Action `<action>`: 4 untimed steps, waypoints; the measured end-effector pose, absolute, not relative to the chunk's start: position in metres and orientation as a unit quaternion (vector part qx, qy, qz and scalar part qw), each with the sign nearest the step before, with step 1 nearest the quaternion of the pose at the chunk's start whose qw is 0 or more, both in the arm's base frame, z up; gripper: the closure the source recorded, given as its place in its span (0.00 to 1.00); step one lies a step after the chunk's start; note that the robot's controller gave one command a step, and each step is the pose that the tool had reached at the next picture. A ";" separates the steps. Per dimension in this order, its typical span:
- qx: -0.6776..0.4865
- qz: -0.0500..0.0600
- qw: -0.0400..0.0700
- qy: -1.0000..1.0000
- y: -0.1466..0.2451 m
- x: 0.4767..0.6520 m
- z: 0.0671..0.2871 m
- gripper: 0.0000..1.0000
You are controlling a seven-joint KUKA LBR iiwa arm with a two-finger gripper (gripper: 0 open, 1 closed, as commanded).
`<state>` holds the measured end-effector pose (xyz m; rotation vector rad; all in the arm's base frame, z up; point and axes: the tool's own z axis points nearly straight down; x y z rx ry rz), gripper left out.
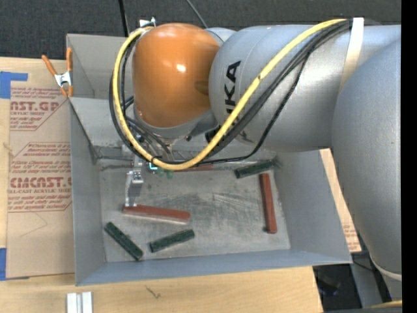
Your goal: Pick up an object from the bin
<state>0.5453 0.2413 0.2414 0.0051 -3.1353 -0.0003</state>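
My gripper (134, 189) pokes out from under the arm at the bin's left side, low over the floor. Just below its tip lies a reddish-brown flat bar (156, 212), stretched left to right; whether the two touch I cannot tell. In front of that bar, near the bin's front wall, lie two dark green bars, one slanted at the left (122, 240) and one to its right (171, 240).
A second reddish-brown bar (268, 203) lies lengthwise at the bin's right side. Another dark green bar (254, 170) lies above it, by the back wall. The arm with its orange cover and cables hides the bin's back and upper right.
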 end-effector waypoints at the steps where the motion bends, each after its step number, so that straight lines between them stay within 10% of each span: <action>1: 0.000 -0.001 -0.001 -1.000 0.240 0.547 0.246 0.00; 2: -0.005 0.000 0.000 -1.000 0.188 0.489 0.153 1.00; 3: -0.005 0.000 0.001 -1.000 0.187 0.489 0.153 0.00; 4: -0.005 0.000 0.001 -1.000 0.187 0.489 0.153 0.00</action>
